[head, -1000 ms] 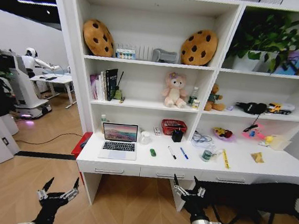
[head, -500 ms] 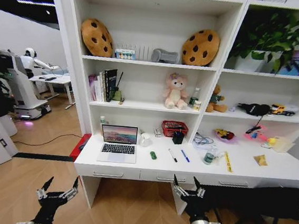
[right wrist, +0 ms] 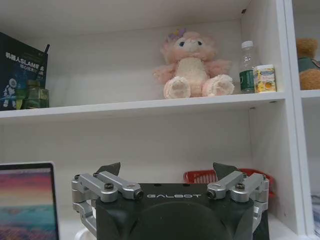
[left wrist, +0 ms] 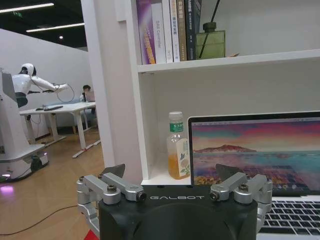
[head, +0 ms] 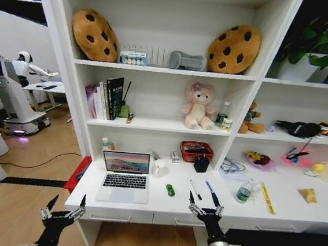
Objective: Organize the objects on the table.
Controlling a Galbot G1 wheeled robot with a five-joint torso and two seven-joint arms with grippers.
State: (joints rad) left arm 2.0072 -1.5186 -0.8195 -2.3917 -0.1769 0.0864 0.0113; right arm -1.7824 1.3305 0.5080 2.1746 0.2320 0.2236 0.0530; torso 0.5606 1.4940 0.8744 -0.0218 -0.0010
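A: We're at the approach step. The white surface (head: 144,205) carries everything; take the laptop (head: 125,176) as our mark, lid open at the near left.

B: Right of the laptop we see the yellow strip (head: 267,197), the bottle (head: 243,192), the blue pen (head: 212,193), the black pen (head: 195,189), then the green car (head: 170,190) nearest it.

A: Our left gripper (head: 62,213) hangs in front and to the left of the laptop, fingers wide, holding nothing; our right gripper (head: 205,210) sits at the front edge, in front of the pens, equally spread.

B: Next, we'd judge, calls for reaching over that edge.

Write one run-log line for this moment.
left gripper: open, empty, above desk height, in front of left corner | right gripper: open, empty, at desk front by pens | laptop: open
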